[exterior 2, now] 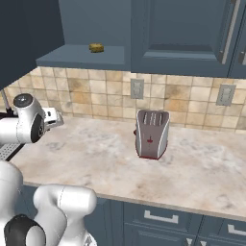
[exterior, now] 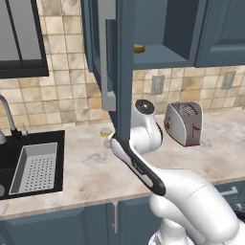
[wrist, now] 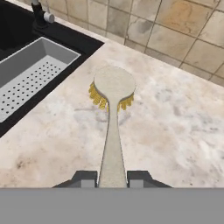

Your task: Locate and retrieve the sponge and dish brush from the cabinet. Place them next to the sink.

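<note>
— Holding anything, that gripper (wrist: 112, 178)?

— Yes. In the hand view its two dark fingertips (wrist: 85, 178) pinch the handle of the brush (wrist: 113, 113) between them, one on each side. The handle runs up from the tips to a round cream head with yellow bristles showing under it.

— Where is the brush against the sink (wrist: 26, 65)?

— The head is over the marble counter (wrist: 175, 127), just beside the sink's black rim, near the grey perforated tray (exterior: 36, 167). Whether the bristles touch the counter I cannot tell. In the left base view a bit of the head (exterior: 105, 132) peeks out beside the open door edge.

— And the sponge (exterior 2: 96, 47)?

— On the shelf of the open cabinet (exterior 2: 81, 56), a small yellow block set back from the front edge; the left base view shows it too (exterior: 139, 48). It is well apart from the sink.

— Anything else on the counter?

— A toaster (exterior 2: 152, 133) against the tiled wall, under closed cupboards.
</note>
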Robot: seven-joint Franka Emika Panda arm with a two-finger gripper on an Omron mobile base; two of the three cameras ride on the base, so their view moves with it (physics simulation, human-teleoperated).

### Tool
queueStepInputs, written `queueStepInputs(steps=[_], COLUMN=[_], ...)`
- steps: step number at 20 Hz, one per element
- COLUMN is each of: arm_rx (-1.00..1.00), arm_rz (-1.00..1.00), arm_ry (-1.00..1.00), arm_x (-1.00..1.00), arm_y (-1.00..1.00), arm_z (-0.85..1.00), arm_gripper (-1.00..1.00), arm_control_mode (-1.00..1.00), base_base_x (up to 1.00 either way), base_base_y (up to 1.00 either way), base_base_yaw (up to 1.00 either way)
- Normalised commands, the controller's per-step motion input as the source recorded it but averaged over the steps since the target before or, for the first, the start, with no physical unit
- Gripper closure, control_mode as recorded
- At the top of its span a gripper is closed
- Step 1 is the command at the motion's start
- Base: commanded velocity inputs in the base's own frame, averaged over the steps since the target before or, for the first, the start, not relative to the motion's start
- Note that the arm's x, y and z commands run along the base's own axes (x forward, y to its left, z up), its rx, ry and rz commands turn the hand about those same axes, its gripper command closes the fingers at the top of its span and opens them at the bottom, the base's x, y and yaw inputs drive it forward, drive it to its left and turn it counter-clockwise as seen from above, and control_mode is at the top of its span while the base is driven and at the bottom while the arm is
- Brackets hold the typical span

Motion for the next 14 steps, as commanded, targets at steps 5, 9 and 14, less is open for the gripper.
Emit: queueStepInputs(steps=[5,9,14], arm_rx=[0.00,-0.02,-0.01], arm_rz=[0.02,0.02,0.05], arm_ry=[0.00,0.00,-0.02], arm_x=[0.41,0.38,0.44], arm_y=[0.28,0.30,0.26], arm_z=[-0.39,-0.42,-0.36], arm_gripper=[1.00,1.00,1.00], arm_control_mode=[-1.00,-1.00,-1.00], base_base_x=[0.00,0.00,0.00], base_base_y=[0.00,0.00,0.00], base_base_yaw=[0.00,0.00,0.00])
